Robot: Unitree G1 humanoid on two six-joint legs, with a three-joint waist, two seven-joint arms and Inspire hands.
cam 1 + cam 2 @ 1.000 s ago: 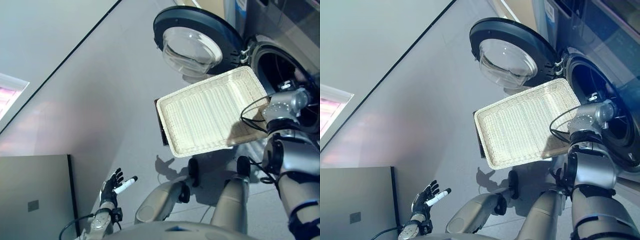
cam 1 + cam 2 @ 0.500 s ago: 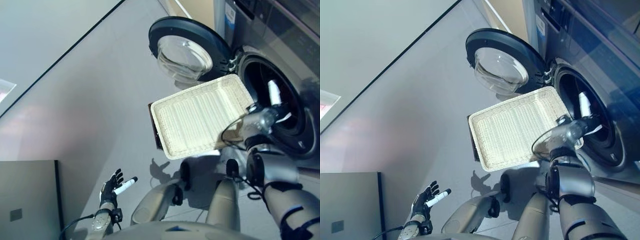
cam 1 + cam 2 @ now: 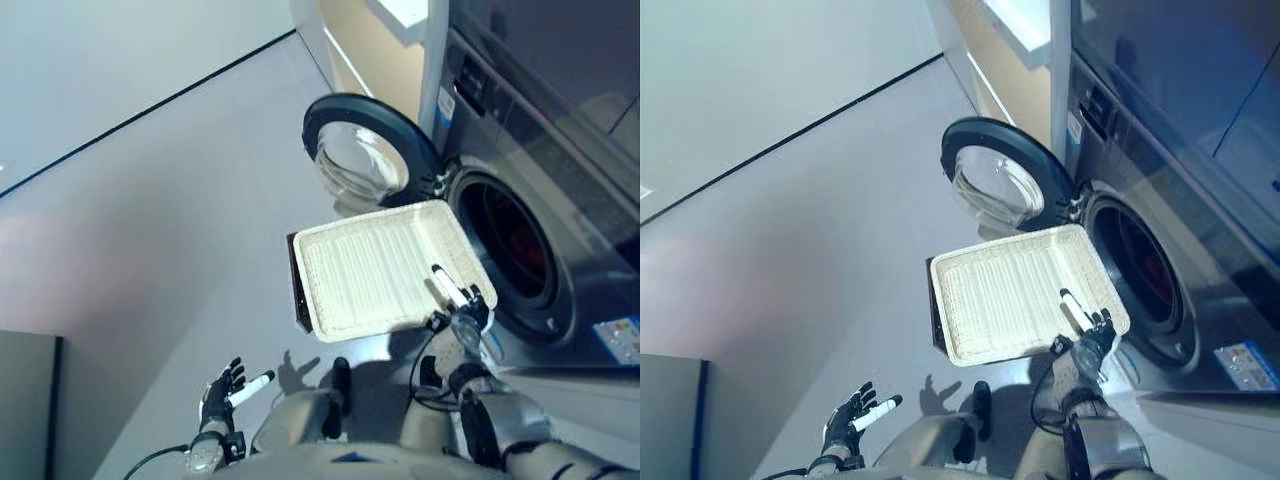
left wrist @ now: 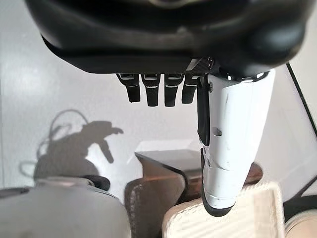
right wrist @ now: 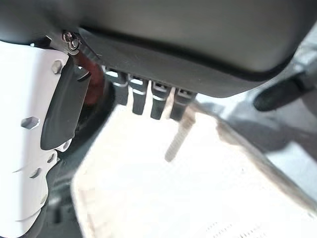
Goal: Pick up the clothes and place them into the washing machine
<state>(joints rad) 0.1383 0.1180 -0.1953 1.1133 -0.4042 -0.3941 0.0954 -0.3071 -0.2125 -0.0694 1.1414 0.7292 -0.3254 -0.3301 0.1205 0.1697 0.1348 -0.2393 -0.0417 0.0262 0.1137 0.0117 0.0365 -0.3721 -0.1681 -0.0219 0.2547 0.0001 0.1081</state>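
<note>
The shallow wicker basket (image 3: 385, 270) lies empty on the low dark brown box (image 3: 297, 290) in front of the washing machine (image 3: 560, 150). The machine's round door (image 3: 365, 155) stands open to the left of the drum (image 3: 515, 250). Something reddish shows deep inside the drum. My right hand (image 3: 462, 315) is open and empty, fingers straight, just above the basket's near right corner and outside the drum; its wrist view shows the basket's weave (image 5: 198, 188) below the fingers. My left hand (image 3: 222, 385) is open and empty, low at the left, away from the basket.
Pale grey floor (image 3: 150, 220) spreads to the left of the machine. A beige and white cabinet (image 3: 375, 50) stands behind the open door. The left wrist view shows the box (image 4: 158, 183) and a basket corner (image 4: 223, 223).
My right hand has drawn back out of the drum opening to above the basket's near right corner. The camera has shifted, so the whole scene sits differently. The left hand has stayed.
</note>
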